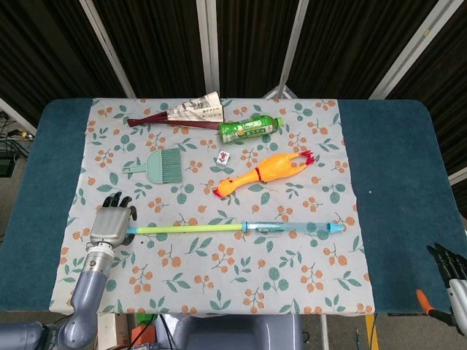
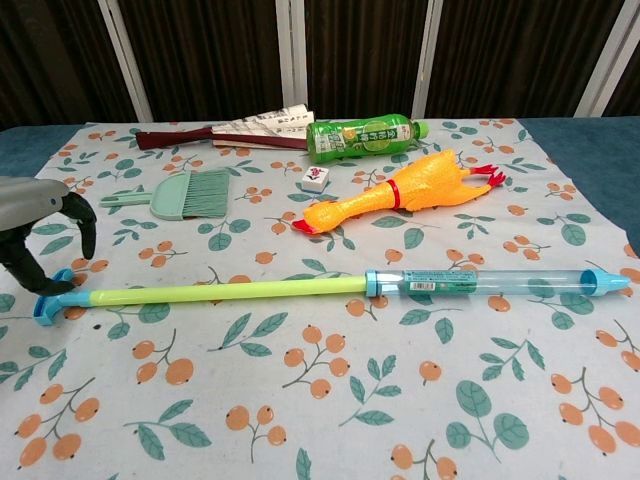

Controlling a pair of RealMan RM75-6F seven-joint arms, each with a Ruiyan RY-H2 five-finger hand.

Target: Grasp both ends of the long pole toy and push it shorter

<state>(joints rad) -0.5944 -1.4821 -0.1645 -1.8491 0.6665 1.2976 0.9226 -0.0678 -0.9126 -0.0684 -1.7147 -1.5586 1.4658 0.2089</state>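
Left robot hand point(image 1: 112, 224) covers pole toy point(image 1: 233, 229) handle end; right robot hand point(image 1: 454, 281) cut by frame edge.

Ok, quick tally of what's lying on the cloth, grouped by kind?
Toys: 2, the long pole toy and rubber chicken
Brushes: 1, green hand brush
Bottles: 1, green bottle
Folded fans: 1, paper fan
Tiles: 1, small tile
Total: 6

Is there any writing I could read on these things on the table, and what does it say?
Green bottle: label has white characters, too blurred to read.
Folded paper fan: printed marks, too small to read.
Small tile: red mark, unreadable.
Long pole toy: sticker on the clear tube, text too small.
Nothing can be quoted.
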